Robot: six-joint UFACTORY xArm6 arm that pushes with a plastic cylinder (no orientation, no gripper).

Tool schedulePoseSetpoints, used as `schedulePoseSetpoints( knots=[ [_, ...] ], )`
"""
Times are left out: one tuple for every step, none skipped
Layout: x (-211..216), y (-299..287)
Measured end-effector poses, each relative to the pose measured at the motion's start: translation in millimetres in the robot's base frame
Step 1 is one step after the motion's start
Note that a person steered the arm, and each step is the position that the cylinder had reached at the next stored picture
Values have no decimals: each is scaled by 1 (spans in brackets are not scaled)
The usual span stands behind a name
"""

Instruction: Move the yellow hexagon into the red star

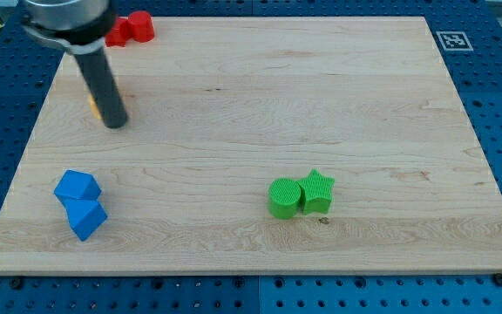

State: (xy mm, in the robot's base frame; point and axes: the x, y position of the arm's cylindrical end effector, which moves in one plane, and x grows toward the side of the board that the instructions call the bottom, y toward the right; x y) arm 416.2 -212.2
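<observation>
The yellow hexagon (94,104) is almost wholly hidden behind my rod; only a thin yellow-orange sliver shows at the rod's left side, near the board's upper left. My tip (116,123) rests on the board just to the right of and below that sliver, touching or very near it. The red star (118,33) lies at the board's top left edge, partly hidden by the arm, with a red cylinder (140,26) touching its right side. Both red blocks lie above the hexagon in the view.
Two blue blocks (77,187), (86,218) sit together at the lower left. A green cylinder (283,197) and a green star (318,191) touch each other at the lower middle. The wooden board (321,87) lies on a blue pegboard; a marker tag (452,40) sits at the top right.
</observation>
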Motion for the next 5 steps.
schedulePoseSetpoints(
  knots=[
    [-29, -54],
    [-59, -75],
    [-53, -69],
    [-51, -71],
    [-63, -47]
  ],
)
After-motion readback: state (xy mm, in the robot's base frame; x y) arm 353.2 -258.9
